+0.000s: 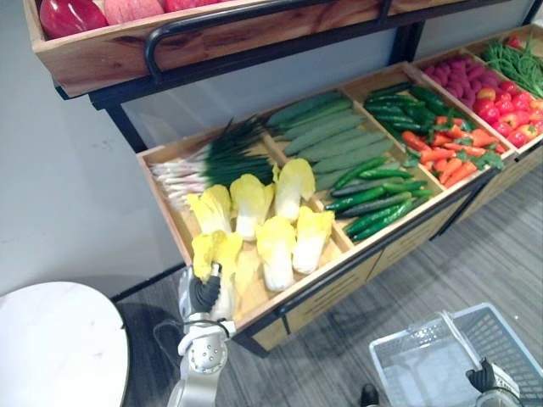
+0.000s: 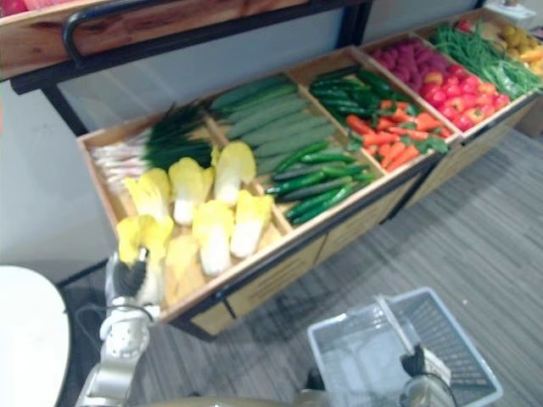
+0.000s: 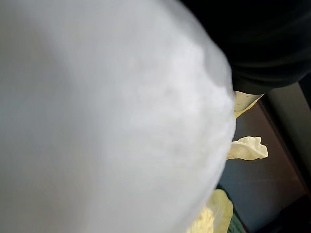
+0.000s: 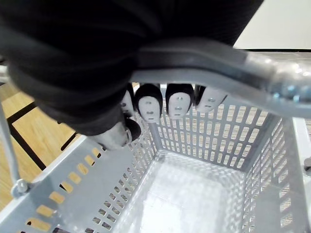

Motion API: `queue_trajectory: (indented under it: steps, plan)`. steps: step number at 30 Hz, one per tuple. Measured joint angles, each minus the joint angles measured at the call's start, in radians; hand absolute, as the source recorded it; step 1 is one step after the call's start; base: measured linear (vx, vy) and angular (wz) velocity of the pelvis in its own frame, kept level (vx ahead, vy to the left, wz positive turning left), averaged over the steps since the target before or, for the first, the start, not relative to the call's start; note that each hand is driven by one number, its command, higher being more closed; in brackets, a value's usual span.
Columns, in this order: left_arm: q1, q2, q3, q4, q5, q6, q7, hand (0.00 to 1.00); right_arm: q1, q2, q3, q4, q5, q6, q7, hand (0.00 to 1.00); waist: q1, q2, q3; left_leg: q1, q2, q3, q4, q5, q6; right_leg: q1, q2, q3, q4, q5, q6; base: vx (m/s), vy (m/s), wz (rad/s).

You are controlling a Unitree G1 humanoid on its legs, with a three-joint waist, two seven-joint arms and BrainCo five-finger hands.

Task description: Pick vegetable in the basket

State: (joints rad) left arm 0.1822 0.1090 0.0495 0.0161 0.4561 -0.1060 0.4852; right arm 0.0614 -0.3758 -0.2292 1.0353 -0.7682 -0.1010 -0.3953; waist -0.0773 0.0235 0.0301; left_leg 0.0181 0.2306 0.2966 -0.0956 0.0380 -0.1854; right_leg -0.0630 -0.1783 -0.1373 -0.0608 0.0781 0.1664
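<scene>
Cannot tell the left robot hand's grip, pressed against the yellow cabbage [image 1: 217, 248] at the shelf's [image 1: 161, 153] near left corner. Holding the basket [image 4: 204, 143] with the right robot hand [image 4: 148, 104] curled round its handle [image 4: 233, 68].

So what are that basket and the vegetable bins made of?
The basket looks like pale grey plastic: moulded walls pierced by rows of slots, faintly glossy. The bins look like light wood with a matt finish, judging by the brown planks and faint grain lines.
</scene>
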Motion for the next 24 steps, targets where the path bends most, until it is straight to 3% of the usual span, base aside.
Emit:
queue_trajectory:
  steps: [10,15,19,24]
  plan:
    - [-0.005,0.017,-0.036,-0.226,0.037,-0.009,0.023,1.0,0.001,-0.013,0.018,0.002,0.0,-0.008,0.002,1.0,-0.002,-0.002,-0.002,0.009,0.0,0.003,0.0,0.0,0.001,0.005,0.0,0.004,0.002,0.0,0.0,0.0,0.0,0.0]
    - [-0.025,0.074,-0.288,-0.307,0.019,-0.085,-0.063,1.0,-0.003,-0.057,0.093,-0.014,0.025,-0.023,0.015,1.0,-0.001,-0.003,-0.004,0.033,0.0,0.036,0.0,-0.001,-0.001,0.007,0.002,0.036,0.003,0.001,0.0,-0.01,-0.002,-0.16]
    - [-0.07,0.119,-0.478,-0.273,0.002,-0.144,-0.167,1.0,-0.001,-0.087,0.159,-0.094,0.071,-0.038,0.054,1.0,-0.028,0.005,-0.01,0.046,-0.002,0.059,0.0,-0.003,-0.002,-0.004,0.003,0.063,0.01,0.003,0.001,-0.01,-0.001,-0.19]
    - [-0.163,0.101,-0.606,-0.104,-0.099,-0.154,-0.261,1.0,0.0,-0.128,0.199,-0.252,0.119,-0.042,0.102,1.0,-0.036,0.01,-0.018,0.077,-0.009,0.145,0.0,-0.018,-0.011,-0.038,0.009,0.146,0.01,0.015,0.003,-0.03,0.004,-0.48]
